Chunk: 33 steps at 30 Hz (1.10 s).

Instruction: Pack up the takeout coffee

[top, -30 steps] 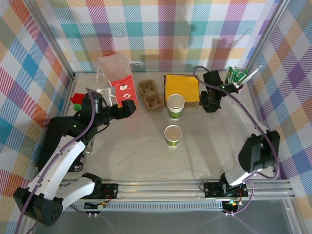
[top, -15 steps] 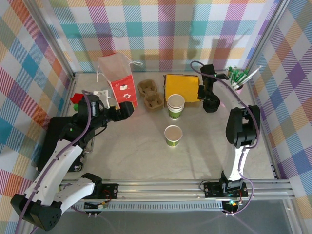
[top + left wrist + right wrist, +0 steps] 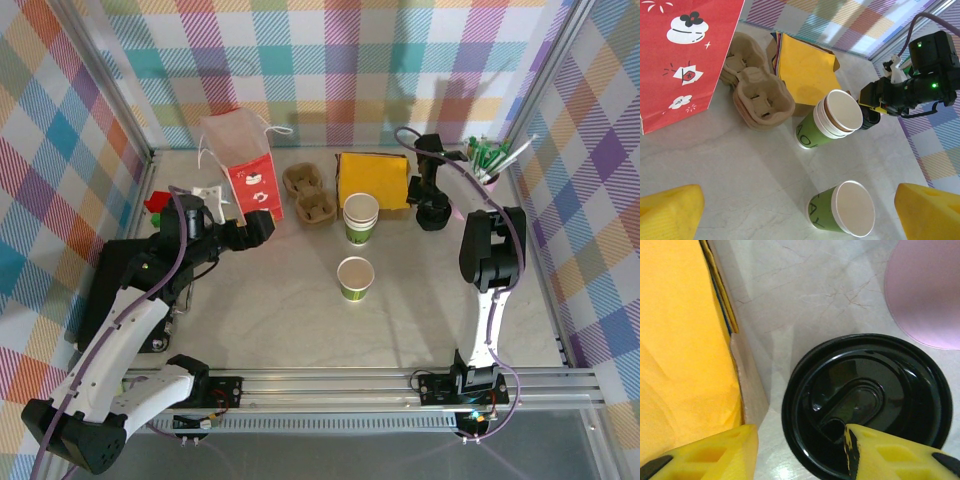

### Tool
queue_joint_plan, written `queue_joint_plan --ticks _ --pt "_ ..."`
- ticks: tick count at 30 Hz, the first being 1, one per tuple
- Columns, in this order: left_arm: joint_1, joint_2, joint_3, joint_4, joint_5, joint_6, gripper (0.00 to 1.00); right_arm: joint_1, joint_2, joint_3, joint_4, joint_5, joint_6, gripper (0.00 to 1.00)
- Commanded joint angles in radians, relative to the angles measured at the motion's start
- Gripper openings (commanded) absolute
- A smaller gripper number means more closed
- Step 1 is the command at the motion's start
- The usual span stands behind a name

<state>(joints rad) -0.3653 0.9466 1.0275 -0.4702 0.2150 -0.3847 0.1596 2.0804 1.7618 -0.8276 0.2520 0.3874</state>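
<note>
change: right gripper (image 3: 799, 452) is now lowered over the black lid (image 3: 865, 400), fingers spread apart | left gripper (image 3: 262, 226) also spread, holding nothing | coffee cup (image 3: 355, 278) stands mid-table, untouched | meaning: lid pickup is judged next

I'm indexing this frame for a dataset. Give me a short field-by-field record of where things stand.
single cup: upright at mid-table, nothing touching it
cup stack: upright, just behind the single cup
black lid: flat on the table beside the yellow napkins
left gripper: fingers open, holding nothing, facing the cups
right gripper: fingers open, low over the lid's edge
paper bag: red and white, standing at back left
cup carriers: between bag and napkins
</note>
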Motion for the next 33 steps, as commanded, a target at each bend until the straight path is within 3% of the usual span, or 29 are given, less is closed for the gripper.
queue_joint_plan --ticks 1,20,28,33 --pt "-0.009 -0.018 0.018 -0.011 -0.008 0.015 0.98 -0.006 0.029 0.033 -0.006 -0.012 0.013 0.51" --pt "-0.009 -0.033 -0.006 -0.012 -0.019 0.015 0.98 -0.015 0.077 0.037 -0.007 0.006 0.010 0.39" --pt "-0.009 -0.035 -0.009 -0.008 -0.017 0.013 0.98 -0.015 0.073 0.031 -0.005 0.006 0.007 0.29" --pt "-0.009 -0.035 -0.010 -0.008 -0.014 0.010 0.99 -0.015 0.074 0.031 -0.007 0.007 0.005 0.29"
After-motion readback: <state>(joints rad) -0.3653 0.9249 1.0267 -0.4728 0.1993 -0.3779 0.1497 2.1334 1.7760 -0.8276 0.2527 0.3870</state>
